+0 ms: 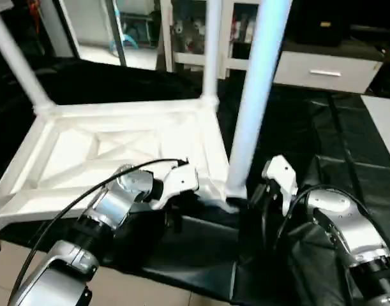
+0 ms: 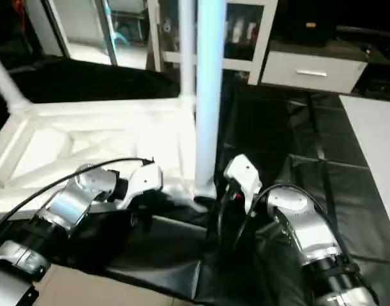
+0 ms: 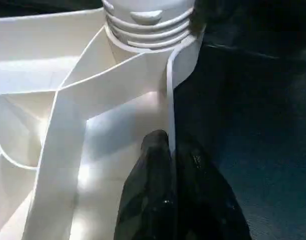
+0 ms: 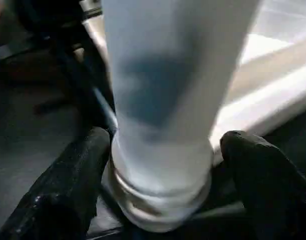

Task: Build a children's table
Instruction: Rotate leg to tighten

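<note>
Left wrist view: left claw (image 3: 169, 150) pinches the white ribbed plastic top's rim (image 3: 170, 100); right wrist view: right claw (image 4: 165, 170), apart, straddles the white tube leg (image 4: 163, 100) at 6 o'clock, near the black-draped tabletop (image 1: 348, 159) edge.

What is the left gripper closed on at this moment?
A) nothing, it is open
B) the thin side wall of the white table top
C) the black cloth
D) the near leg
B: in the left wrist view the left gripper has its black fingers pinched on the thin wall of the table top, just below the leg socket.
</note>
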Motion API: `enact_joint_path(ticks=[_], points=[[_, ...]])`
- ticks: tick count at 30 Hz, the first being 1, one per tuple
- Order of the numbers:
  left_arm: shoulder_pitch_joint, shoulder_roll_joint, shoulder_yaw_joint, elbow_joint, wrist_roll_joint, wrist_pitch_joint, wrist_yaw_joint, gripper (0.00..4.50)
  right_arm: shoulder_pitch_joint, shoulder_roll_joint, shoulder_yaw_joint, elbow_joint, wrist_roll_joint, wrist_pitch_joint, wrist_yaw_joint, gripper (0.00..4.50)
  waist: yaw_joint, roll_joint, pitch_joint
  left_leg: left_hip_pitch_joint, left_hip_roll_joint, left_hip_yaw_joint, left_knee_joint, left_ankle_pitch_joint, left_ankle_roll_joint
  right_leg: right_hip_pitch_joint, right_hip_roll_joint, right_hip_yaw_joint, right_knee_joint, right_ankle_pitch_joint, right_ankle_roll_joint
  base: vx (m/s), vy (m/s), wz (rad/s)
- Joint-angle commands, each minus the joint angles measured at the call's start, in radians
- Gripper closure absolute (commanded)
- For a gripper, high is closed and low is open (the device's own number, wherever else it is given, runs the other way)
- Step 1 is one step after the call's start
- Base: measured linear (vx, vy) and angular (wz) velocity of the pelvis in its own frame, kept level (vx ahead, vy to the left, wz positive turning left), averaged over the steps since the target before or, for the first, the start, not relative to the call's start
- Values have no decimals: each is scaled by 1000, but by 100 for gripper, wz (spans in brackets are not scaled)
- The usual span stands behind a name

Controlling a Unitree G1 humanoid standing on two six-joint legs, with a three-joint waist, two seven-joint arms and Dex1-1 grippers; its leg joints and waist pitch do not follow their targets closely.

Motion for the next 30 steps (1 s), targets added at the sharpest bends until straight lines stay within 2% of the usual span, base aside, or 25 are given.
enact_joint_path(ticks=[1, 5, 12, 24, 26, 27, 28, 30], points=[[21, -3, -36, -25, -23, 5, -51, 450, -20, -19, 21, -6, 7, -1, 47, 82, -3, -20, -51, -1, 50, -7, -72, -146, 117, 48, -48, 38, -63, -169, -270, 0, 0, 0], [27, 6, -33, -46, -25, 17, -57, 450, -30, -24, 25, 6, 13, 2, 85, 111, -2, -24, -53, -6, 48, -9, -71, -114, 124, 53, -49, 36, -57, -135, -272, 0, 0, 0], [28, 6, -30, -53, -25, 25, -49, 450, -39, -22, 18, 18, 15, 5, 103, 172, -1, -24, -53, -5, 48, -8, -68, -102, 130, 53, -48, 35, -57, -131, -275, 0, 0, 0], [39, 15, -37, -69, -22, 48, -57, 450, -47, -5, 14, 38, 14, -2, 116, 182, -1, -25, -55, -5, 47, -8, -66, -82, 138, 54, -47, 35, -53, -111, -281, 0, 0, 0], [35, 8, -34, -58, -17, 45, -40, 450, -52, 22, 0, 64, 2, -9, 59, 183, -2, -25, -55, -6, 47, -7, -66, -81, 137, 53, -48, 35, -53, -114, -283, 0, 0, 0], [27, -6, -25, -34, -10, 37, -4, 450, -63, 50, -13, 102, -26, -23, -28, 183, -4, -24, -54, -7, 47, -8, -66, -90, 129, 51, -48, 34, -55, -134, -278, 0, 0, 0], [11, -29, -11, 8, 0, 15, 51, 450, -76, 90, -35, 146, -50, -30, -136, 183, -7, -25, -51, -8, 44, -8, -68, -110, 114, 50, -47, 34, -60, -167, -269, 0, 0, 0], [0, -45, -1, 37, 6, 0, 88, 450, -84, 116, -50, 175, -66, -33, -209, 183, -13, -25, -49, -8, 40, -9, -71, -138, 88, 49, -44, 32, -67, -225, -250, 0, 0, 0]])
